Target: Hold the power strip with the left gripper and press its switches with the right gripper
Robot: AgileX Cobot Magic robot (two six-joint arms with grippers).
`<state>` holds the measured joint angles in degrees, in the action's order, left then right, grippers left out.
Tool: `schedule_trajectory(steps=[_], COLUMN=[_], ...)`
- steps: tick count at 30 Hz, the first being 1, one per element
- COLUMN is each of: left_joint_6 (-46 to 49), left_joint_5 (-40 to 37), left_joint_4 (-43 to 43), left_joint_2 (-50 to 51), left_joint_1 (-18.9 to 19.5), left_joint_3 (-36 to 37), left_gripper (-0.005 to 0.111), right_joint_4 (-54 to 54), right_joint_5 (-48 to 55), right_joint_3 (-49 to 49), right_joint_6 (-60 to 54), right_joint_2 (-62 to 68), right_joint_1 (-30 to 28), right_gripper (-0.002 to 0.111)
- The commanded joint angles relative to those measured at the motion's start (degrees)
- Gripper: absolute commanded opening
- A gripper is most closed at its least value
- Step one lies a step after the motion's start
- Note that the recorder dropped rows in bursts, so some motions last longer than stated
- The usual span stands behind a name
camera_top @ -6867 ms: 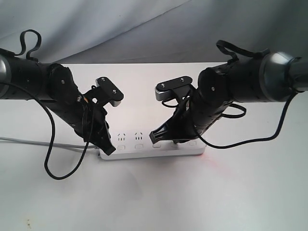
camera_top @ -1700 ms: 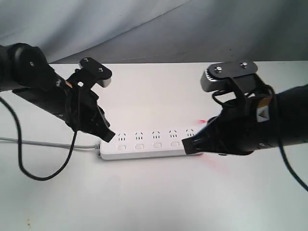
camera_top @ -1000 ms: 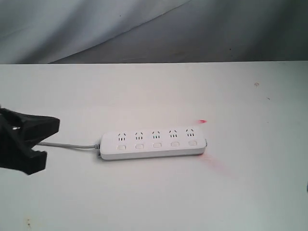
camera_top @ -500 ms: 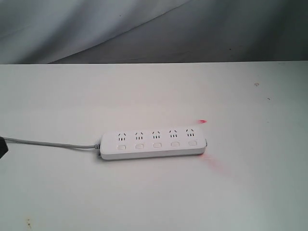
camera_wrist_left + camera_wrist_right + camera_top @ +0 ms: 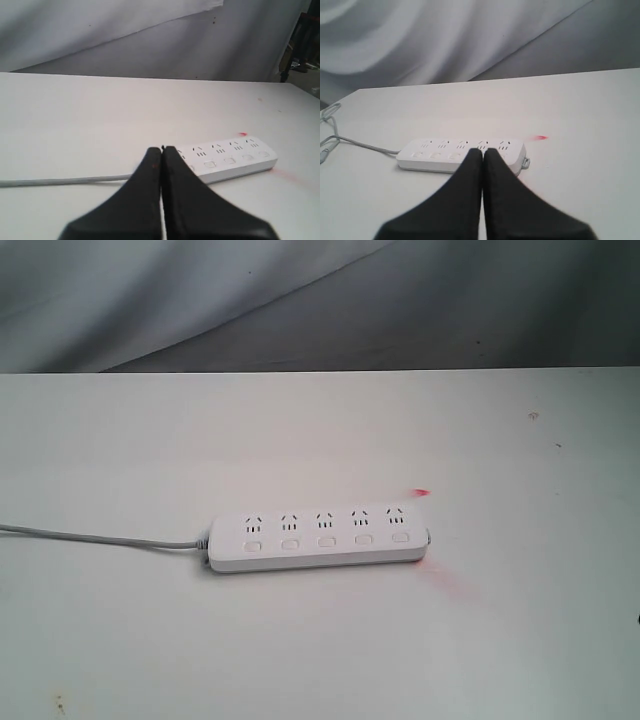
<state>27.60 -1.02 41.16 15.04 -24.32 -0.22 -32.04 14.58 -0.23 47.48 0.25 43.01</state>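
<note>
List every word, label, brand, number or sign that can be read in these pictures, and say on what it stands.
None: no text can be read in any view.
The long flat white plastic power strip shows only socket slots and blank white buttons.
The small red spot on the white table is no sign.

The 2 arms have left the power strip (image 5: 318, 538) and gone out of the exterior view. The left gripper (image 5: 161, 150) went off to the left; its jaws, parted 1 s ago, now meet. The right gripper (image 5: 482, 151) has backed off too.
</note>
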Motion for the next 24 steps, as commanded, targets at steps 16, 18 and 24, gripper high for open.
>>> schedule_trajectory(steps=[16,18,24], left_joint_6=[-0.51,-0.51,-0.51], left_joint_5=[-2.24,-2.24,-2.24], left_joint_4=[0.51,0.51,0.51], left_joint_2=[-0.35,-0.35,-0.35], left_joint_1=[-0.34,-0.34,-0.34], left_joint_3=[0.22,0.22,0.22], left_gripper=[0.0,0.0,0.0], right_joint_4=[4.28,4.28,4.28], right_joint_5=[-0.2,-0.2,-0.2], right_joint_3=[0.23,0.23,0.23], right_joint_6=[-0.07,-0.07,-0.07], right_joint_2=[-0.25,-0.25,-0.25], right_joint_1=[-0.24,-0.24,-0.24], right_gripper=[0.0,0.0,0.0])
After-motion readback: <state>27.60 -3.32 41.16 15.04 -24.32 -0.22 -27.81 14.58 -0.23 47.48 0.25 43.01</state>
